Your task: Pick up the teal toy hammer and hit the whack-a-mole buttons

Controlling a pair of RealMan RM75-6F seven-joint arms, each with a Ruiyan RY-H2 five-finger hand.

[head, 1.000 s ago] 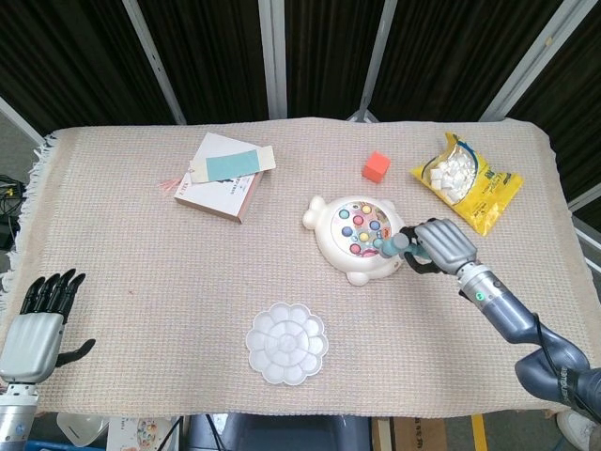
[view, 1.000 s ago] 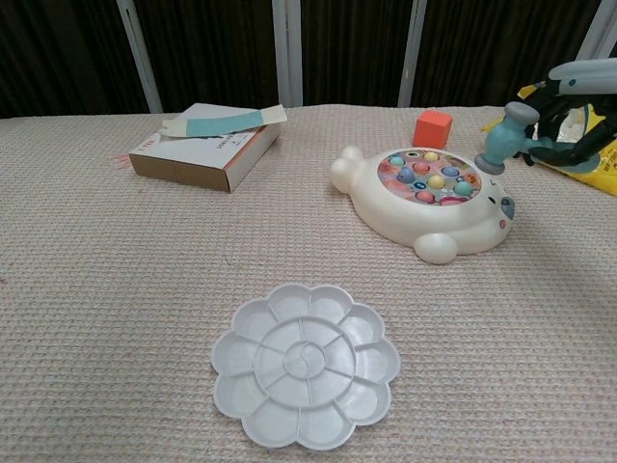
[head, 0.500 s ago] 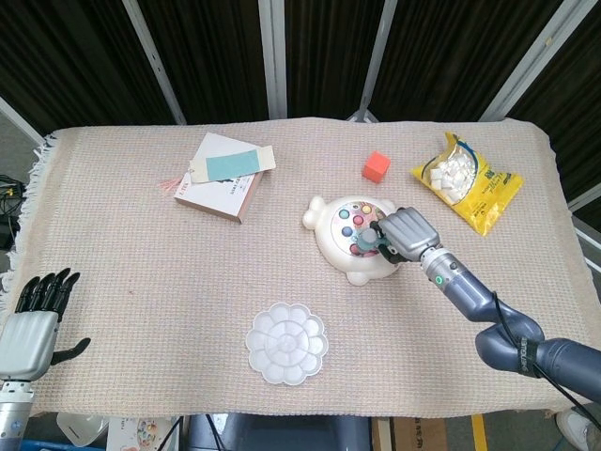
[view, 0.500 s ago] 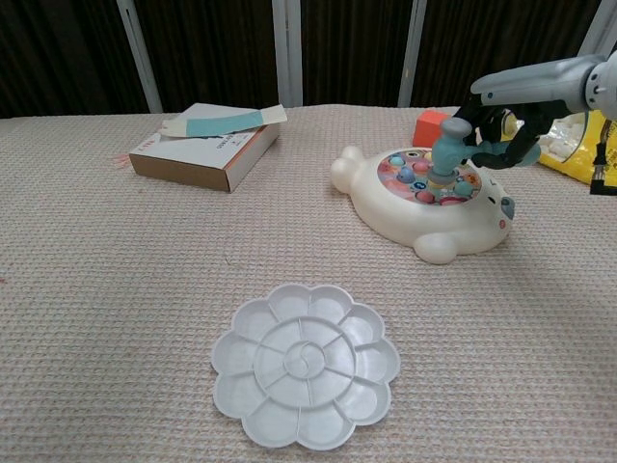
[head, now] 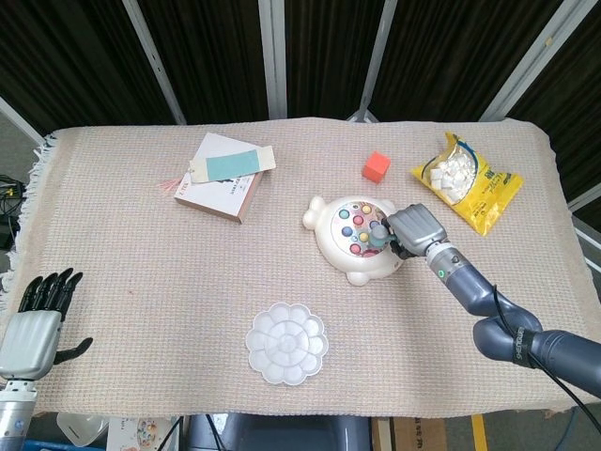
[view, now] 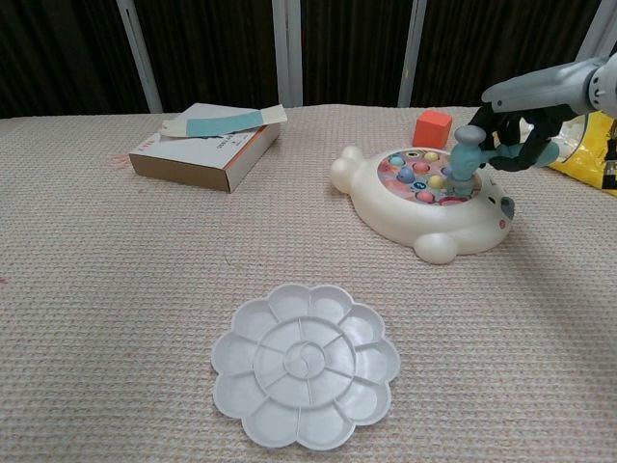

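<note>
The white whack-a-mole toy (head: 346, 252) (view: 417, 217) with coloured buttons lies right of the table's middle. My right hand (head: 414, 228) (view: 525, 106) grips the teal toy hammer (view: 465, 158) by its handle. The hammer head (head: 377, 232) stands over the buttons on the toy's right side, at or just above them. My left hand (head: 36, 319) hovers over the table's near left corner, fingers apart and holding nothing; the chest view does not show it.
A white flower-shaped palette (head: 286, 343) (view: 306, 364) lies near the front edge. A box with a teal card (head: 223, 175) (view: 204, 147) sits at the back left. An orange cube (head: 377, 165) (view: 433, 126) and a yellow snack bag (head: 467, 182) lie behind the toy.
The right hand swung the hammer left onto the toy's middle buttons, then shifted it slightly right to the buttons on the right side. The left hand stayed put.
</note>
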